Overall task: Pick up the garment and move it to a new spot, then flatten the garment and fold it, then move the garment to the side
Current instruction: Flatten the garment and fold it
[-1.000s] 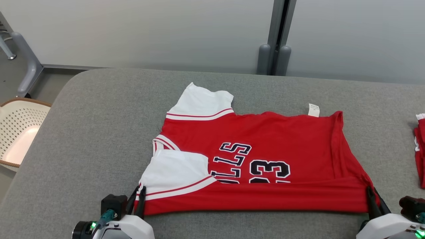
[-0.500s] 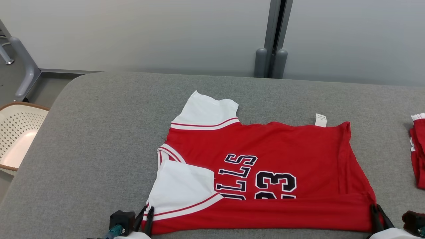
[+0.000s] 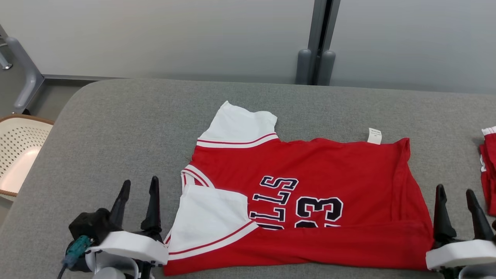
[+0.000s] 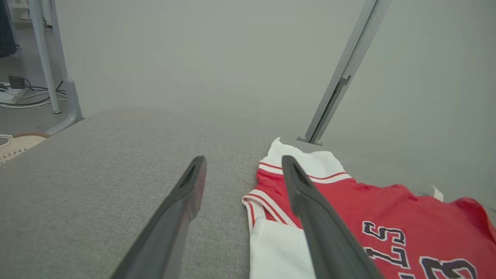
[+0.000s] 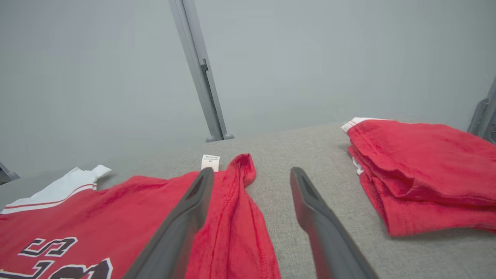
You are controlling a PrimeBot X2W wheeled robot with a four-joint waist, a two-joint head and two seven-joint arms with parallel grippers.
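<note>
The short-sleeved red jersey with white sleeves and black lettering (image 3: 310, 166) lies spread out in the middle of the grey fabric-covered worktop (image 3: 116, 128). Its near long edge is turned up in a narrow strip over the lettering. Both pairs of jaws stand spread and empty, the left jaws just beside the near white sleeve and the right jaws just beside the hem corner. The folding step seems in hand, with one fold laid. The next move probably calls for moving both pairs of jaws away from the near corners just let go, the left pair toward the far white sleeve. Another folded red garment (image 3: 489, 170) lies well to the right.
</note>
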